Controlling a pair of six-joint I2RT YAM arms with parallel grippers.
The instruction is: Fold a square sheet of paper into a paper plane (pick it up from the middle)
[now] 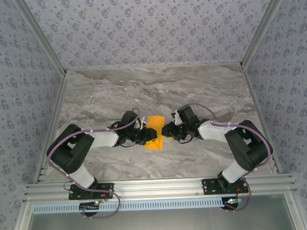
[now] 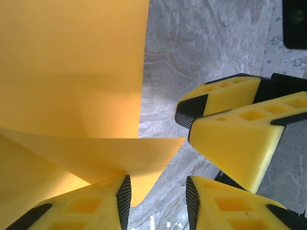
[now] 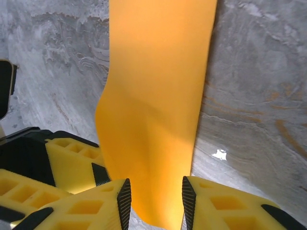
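The orange paper sits at the centre of the top view. It is a folded strip running up and down the frame, with a wider flap spreading at its lower end. Under it is a grey marbled surface, bare across its upper half.

The left gripper reaches in from the left of the frame and the right gripper from the right. Their tips close on the strip from opposite sides and nearly meet across it.

In the left wrist view the left jaws stand part-way open at the bottom edge. A pointed corner of the flap dips into the gap, against or just beside the pad on the left of the frame, and the other pad is clear of it. The right gripper's yellow fingers crowd in at the right of that view.

In the right wrist view the right jaws are also part-way open. The near end of the strip lies in the gap, with a pad on either side rather than pinching it.

Purple cables loop along both arms. Walls papered in a small grey flower print close in the surface on three sides. A metal rail carrying the arm bases crosses the bottom.
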